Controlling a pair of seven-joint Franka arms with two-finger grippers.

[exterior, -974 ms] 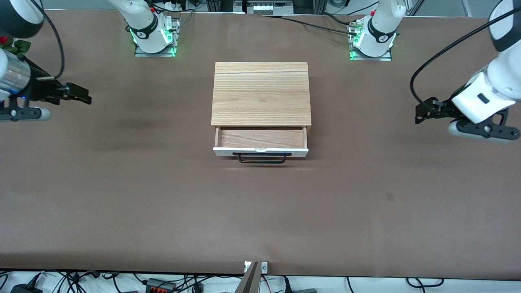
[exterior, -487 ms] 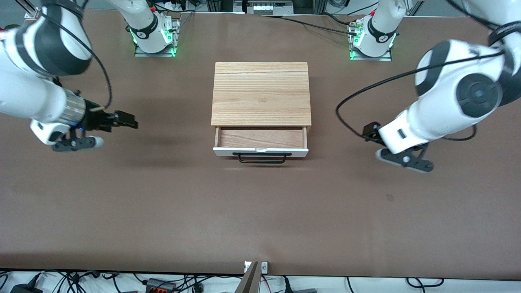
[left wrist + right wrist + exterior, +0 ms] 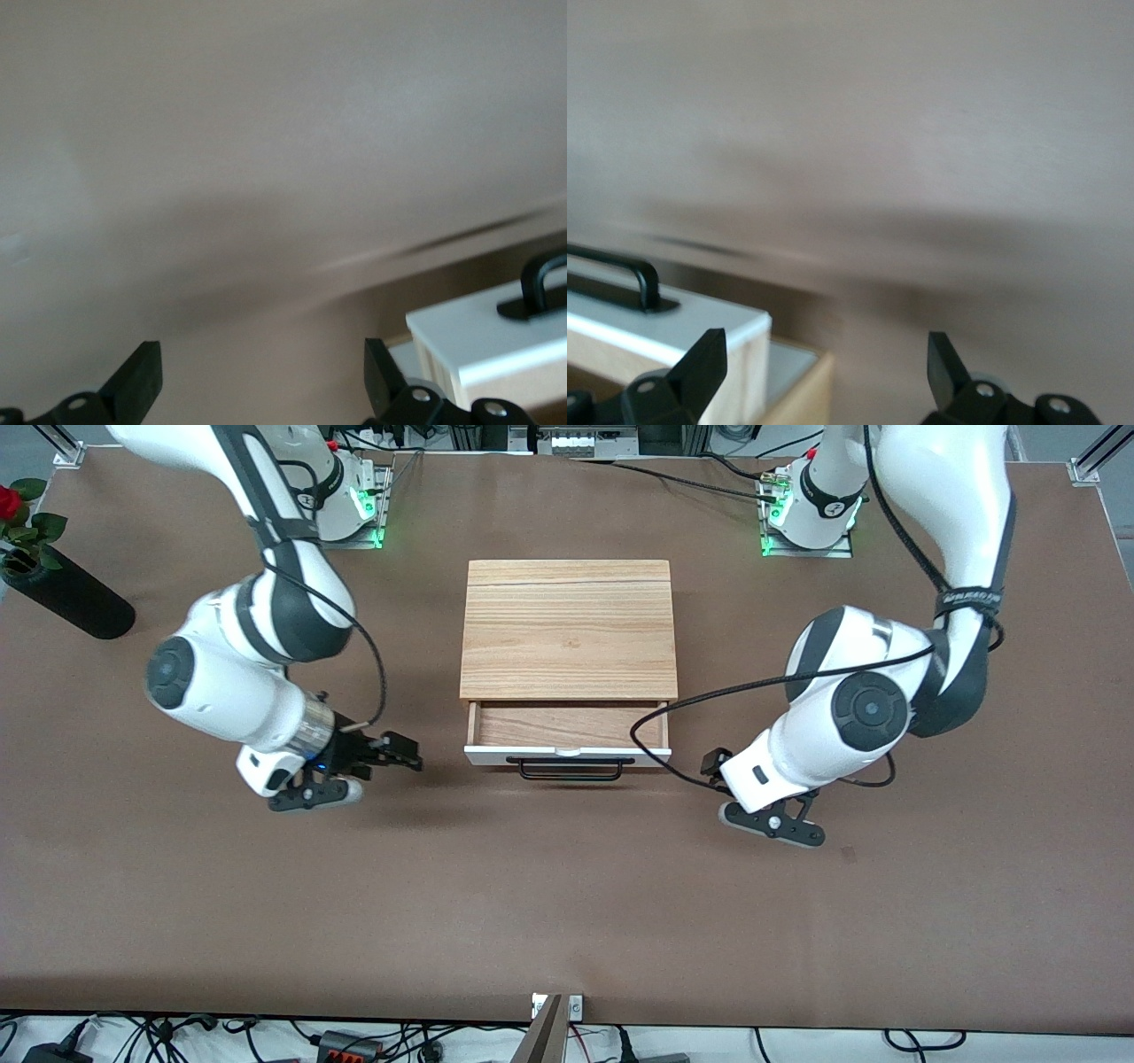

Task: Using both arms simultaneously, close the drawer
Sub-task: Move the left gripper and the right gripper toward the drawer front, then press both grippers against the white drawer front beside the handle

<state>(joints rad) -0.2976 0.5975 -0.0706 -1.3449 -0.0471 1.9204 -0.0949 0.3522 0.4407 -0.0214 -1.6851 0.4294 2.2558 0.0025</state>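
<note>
The light-wood cabinet (image 3: 567, 629) stands mid-table. Its drawer (image 3: 567, 728) is pulled partly out, with the white front panel (image 3: 496, 757) and black bar handle (image 3: 571, 771) facing the front camera. My right gripper (image 3: 403, 763) is open and empty, well above the table beside the drawer front's corner toward the right arm's end. My left gripper (image 3: 713, 766) is open and empty beside the other corner. The right wrist view shows its gripper (image 3: 824, 363), the panel (image 3: 664, 323) and the handle (image 3: 620, 266). The left wrist view shows its gripper (image 3: 263, 381), the panel (image 3: 478, 341) and the handle (image 3: 540, 283).
A black vase (image 3: 66, 593) with a red rose (image 3: 9, 503) lies at the right arm's end of the table. The left arm's black cable (image 3: 673, 717) loops near the drawer's corner. Brown table (image 3: 567, 895) stretches from the drawer toward the front camera.
Both arms have swung in from the table's ends toward the drawer front, each gripper now close beside one corner of the front panel. The drawer has not moved.
</note>
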